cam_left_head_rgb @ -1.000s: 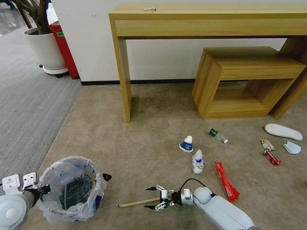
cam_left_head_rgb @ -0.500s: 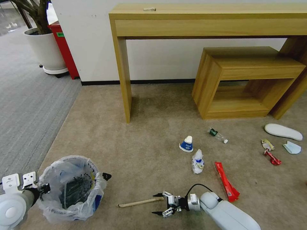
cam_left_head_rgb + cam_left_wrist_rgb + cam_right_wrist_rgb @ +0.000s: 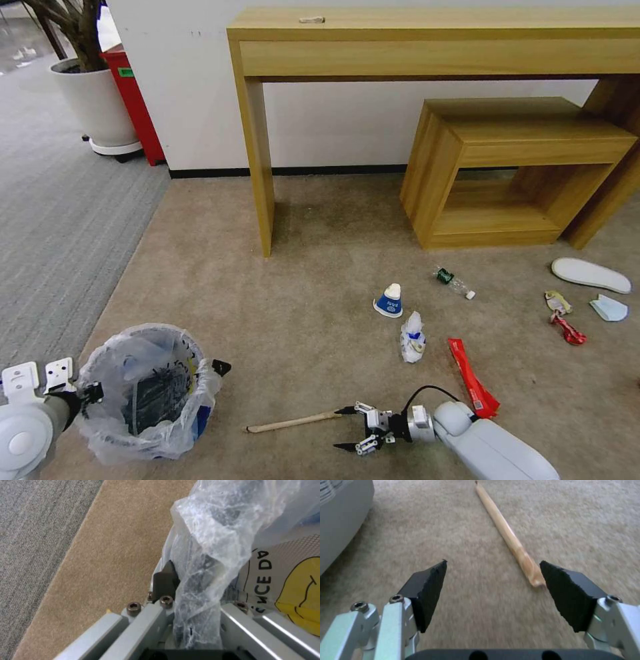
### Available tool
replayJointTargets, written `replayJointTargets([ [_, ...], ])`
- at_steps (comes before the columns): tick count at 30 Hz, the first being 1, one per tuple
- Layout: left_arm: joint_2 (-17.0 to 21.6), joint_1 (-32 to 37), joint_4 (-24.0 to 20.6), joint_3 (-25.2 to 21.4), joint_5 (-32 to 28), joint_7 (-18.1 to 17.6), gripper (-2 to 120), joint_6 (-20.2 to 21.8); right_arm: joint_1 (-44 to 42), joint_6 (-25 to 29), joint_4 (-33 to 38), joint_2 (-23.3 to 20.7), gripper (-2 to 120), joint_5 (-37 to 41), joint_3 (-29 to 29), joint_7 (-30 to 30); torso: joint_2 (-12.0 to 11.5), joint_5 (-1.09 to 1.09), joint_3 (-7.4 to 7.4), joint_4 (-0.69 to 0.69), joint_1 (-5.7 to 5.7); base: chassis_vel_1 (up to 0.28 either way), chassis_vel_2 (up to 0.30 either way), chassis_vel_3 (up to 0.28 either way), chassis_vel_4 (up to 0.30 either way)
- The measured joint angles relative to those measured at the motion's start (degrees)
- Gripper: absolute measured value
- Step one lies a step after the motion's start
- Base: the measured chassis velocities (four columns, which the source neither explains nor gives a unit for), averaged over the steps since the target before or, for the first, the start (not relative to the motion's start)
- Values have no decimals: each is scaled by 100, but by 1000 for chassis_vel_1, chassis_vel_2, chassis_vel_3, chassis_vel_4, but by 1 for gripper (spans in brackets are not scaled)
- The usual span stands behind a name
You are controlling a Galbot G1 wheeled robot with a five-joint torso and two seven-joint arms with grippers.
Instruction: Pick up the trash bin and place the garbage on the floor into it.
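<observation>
The right gripper (image 3: pixel 349 429), jaws wide apart, has pulled back from the wooden stick (image 3: pixel 293 421); the stick's end now lies just beyond its tips, ungrasped. The left gripper (image 3: pixel 90 393) pinches the trash bin (image 3: pixel 148 393) rim.

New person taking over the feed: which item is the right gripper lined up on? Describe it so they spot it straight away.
On the beige carpet in front of the long wooden desk, look between the bag-lined trash bin and the open right gripper. The thin wooden stick lies flat there, its near end just off one fingertip. It is the only long, bare tan piece; the other litter is coloured or white.
</observation>
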Motion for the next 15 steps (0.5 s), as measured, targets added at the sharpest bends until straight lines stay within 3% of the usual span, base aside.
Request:
replayJointTargets([
  [15,-30,30,-36,-48,-26,-3,0,0,180,113,-329,35,72,110,91,-202,0,0,0,0,0,0,0,0,0],
])
